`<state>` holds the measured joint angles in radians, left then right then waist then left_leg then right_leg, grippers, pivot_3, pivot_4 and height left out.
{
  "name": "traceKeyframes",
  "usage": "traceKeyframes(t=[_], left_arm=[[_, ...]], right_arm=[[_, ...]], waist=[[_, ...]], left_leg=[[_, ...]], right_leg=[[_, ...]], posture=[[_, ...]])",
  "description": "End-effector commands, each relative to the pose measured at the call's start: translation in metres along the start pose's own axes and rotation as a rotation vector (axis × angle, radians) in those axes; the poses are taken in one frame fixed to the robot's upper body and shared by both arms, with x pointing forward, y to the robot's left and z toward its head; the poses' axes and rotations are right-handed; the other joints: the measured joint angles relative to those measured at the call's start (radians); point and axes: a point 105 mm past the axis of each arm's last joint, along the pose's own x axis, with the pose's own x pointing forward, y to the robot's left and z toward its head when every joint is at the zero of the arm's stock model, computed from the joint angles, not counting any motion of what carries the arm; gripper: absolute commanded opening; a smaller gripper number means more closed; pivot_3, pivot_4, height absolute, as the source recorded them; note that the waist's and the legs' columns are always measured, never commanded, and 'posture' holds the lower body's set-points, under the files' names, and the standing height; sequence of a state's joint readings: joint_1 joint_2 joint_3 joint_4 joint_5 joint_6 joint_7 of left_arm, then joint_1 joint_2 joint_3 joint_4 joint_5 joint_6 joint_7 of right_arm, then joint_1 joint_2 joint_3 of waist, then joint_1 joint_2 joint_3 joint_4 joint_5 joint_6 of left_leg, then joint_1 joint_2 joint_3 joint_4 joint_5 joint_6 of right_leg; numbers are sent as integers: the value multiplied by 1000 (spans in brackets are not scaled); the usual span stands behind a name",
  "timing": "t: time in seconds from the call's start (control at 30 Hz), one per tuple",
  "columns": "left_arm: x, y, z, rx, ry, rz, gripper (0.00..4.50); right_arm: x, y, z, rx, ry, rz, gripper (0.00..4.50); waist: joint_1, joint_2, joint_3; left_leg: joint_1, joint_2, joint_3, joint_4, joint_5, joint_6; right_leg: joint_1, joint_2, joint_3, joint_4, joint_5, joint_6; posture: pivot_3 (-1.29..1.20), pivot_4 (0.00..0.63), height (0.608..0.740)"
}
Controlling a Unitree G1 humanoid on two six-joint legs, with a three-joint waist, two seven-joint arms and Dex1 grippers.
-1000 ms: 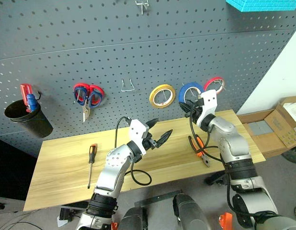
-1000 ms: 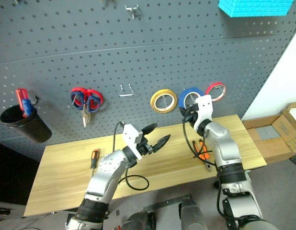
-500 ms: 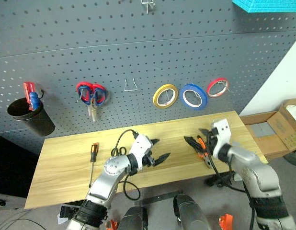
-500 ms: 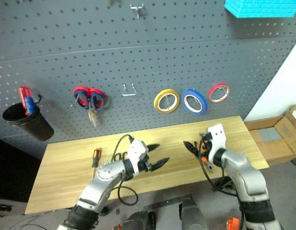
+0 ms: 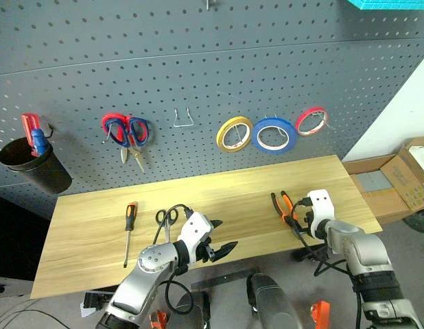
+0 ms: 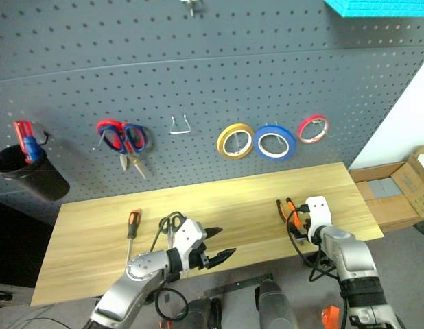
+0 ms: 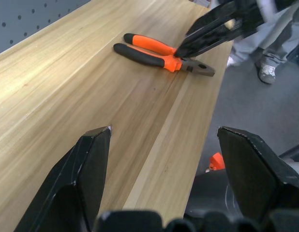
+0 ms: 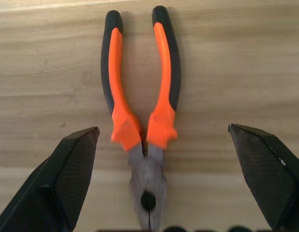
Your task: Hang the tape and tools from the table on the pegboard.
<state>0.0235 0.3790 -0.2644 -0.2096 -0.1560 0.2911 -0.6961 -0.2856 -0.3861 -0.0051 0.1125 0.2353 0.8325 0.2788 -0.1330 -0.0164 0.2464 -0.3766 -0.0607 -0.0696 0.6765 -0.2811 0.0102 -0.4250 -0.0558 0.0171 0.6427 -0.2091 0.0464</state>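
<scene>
Hovering over the pliers (image 8: 142, 116), the right gripper (image 8: 161, 193) has its jaws wide apart, one finger on each side of the tool's head, nothing held. Step in hand looks like the pick-up of the pliers; the blue tape (image 5: 274, 134) already hangs on the pegboard (image 5: 198, 62) between a yellow roll (image 5: 234, 133) and a red roll (image 5: 311, 120). Pliers lie flat on the table (image 5: 81, 233) near its right end, handles toward the board, nose toward the front edge. Next move probably calls for a short descent and a close across the joint or the handles, then a lift to a free hook (image 5: 182, 119). Left gripper (image 5: 215, 241) sits low near the front edge, jaws apart, empty. Scissors (image 5: 166, 218) and screwdriver (image 5: 129, 229) lie on the table's left half, untouched, the scissors just beside the left wrist. Right wrist view gives the alignment over the pliers, which the head views show poorly behind the wrist. Left wrist view shows the right fingers above the pliers' head from the side, apparently just clear of it. Head views alone give the board's hooks.
</scene>
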Motion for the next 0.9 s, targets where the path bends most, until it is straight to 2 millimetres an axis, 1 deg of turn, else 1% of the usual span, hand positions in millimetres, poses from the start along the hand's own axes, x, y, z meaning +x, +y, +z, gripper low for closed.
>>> traceKeyframes(t=[0.03, 0.17, 0.33, 0.43, 0.53, 0.7, 0.77, 0.8, 0.83, 0.87, 0.9], left_arm=[[-7, 1, 10, 13, -30, 23, 3746], [-8, 1, 11, 14, -29, 29, 3746], [-7, 2, 12, 16, -29, 42, 3746], [-8, 6, 13, 21, -31, 57, 3746], [-7, 10, 16, 21, -40, 73, 3746], [-6, 12, 18, 7, -47, 73, 3746], [-4, 14, 19, 9, -55, 78, 3746], [-4, 16, 22, 6, -68, 84, 3746], [-5, 20, 27, 0, -93, 101, 3746], [-6, 25, 32, -2, -119, 120, 3746], [-9, 34, 46, 9, -196, 175, 3746]], right_arm=[[4, 2, 11, -28, -16, 12, 4441], [13, -3, 7, -58, 37, -12, 4441], [24, 5, -2, -43, 74, 32, 4441], [28, 3, -9, -57, 107, 15, 4441], [29, 4, -8, -66, 106, 33, 3953], [26, 3, 0, -106, 110, 40, 2377], [22, 5, 6, -132, 98, 63, 2337], [18, 9, 12, -154, 83, 94, 2335], [9, 22, 26, -200, 24, 179, 2331], [-3, 39, 40, -246, -41, 276, 2330], [-25, 64, 60, -298, -150, 426, 2326]], waist=[[4, 0, 0], [10, 0, 1], [19, -1, 2], [20, -3, 4], [22, -5, 5], [26, -5, 5], [29, -5, 5], [32, -5, 5], [36, -4, 4], [41, -4, 5], [44, -4, 5]], left_leg=[[0, 0, 0, 0, 0, 0], [0, 0, 0, 0, 0, 0], [0, 0, 0, 1, 0, 0], [0, 1, 0, 0, 0, 0], [1, 1, 0, 0, 0, 0], [1, 1, 0, 0, 0, 0], [0, 1, 0, 0, 0, 0], [0, 1, 0, 0, 0, 0], [0, 1, 0, 0, 0, 0], [-2, 1, 0, 0, 0, 0], [-4, 1, 0, 0, 0, 0]], right_leg=[[0, 0, 0, 0, -1, 0], [0, 0, 0, -1, -1, 1], [0, 0, -1, -1, -1, 1], [0, 0, -1, -1, -1, 1], [1, 0, -1, -1, -1, 1], [1, 0, -1, -1, -1, 1], [1, 0, -1, -2, -1, 1], [1, 0, -1, -2, -1, 1], [0, 0, -1, -1, -1, 1], [-1, 0, -1, -1, -1, 1], [-4, 0, -1, -1, -1, 1]], posture=[[-162, 270, 740], [-155, 270, 740], [-139, 269, 740], [-129, 267, 740], [-123, 262, 740], [-121, 242, 740], [-121, 231, 740], [-121, 225, 740], [-119, 215, 740], [-118, 210, 740], [-116, 202, 740]])
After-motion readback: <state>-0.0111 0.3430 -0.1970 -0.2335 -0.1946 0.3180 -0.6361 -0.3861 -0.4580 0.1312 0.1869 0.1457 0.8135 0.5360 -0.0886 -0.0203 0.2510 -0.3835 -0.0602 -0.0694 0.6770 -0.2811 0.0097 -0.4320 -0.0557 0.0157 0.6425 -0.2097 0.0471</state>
